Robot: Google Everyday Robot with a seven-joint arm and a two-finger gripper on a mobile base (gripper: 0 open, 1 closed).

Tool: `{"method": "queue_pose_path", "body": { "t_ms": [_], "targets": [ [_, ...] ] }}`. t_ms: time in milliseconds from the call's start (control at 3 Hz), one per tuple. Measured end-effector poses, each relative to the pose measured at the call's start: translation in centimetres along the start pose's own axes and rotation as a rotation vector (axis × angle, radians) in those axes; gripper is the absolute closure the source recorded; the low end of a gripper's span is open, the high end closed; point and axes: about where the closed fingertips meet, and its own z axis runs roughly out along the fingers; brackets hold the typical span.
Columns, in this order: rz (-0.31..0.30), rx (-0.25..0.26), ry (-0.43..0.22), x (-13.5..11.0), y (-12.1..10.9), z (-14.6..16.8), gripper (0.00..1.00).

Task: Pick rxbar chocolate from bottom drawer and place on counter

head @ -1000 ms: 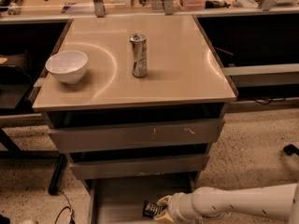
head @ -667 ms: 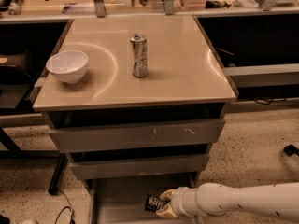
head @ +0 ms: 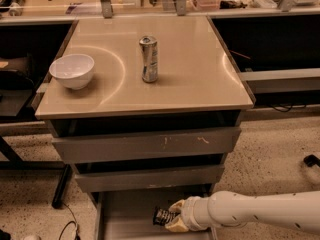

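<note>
The bottom drawer [head: 125, 214] is pulled open below the two upper grey drawers. My gripper [head: 173, 216] reaches in from the right on a white arm. Its tan fingers [head: 176, 206] are shut on the rxbar chocolate [head: 163, 216], a small black wrapped bar, held just above the drawer floor at its right side. The beige counter [head: 190, 79] tops the drawer unit.
A white bowl [head: 72, 70] stands at the counter's left. A silver drink can [head: 148, 59] stands upright near its middle. Dark shelving flanks the unit on both sides, and cables lie on the speckled floor at left.
My gripper has lifted slightly with the bar in it. The bowl and can have not moved.
</note>
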Motion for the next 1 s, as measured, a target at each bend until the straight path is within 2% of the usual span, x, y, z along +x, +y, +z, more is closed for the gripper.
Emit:
{"method": "queue_pose_path", "body": {
  "t_ms": [333,667,1000],
  "targets": [
    [-0.003,0.021,0.01,-3.2,0.2,-2.8,1.0],
    [-0.031,0.072,0.021,-6.5,-0.1,-6.7,1.0],
    [-0.093,0.133,0.027,-9.8,-0.5,-10.3,1.0]
  ]
}}
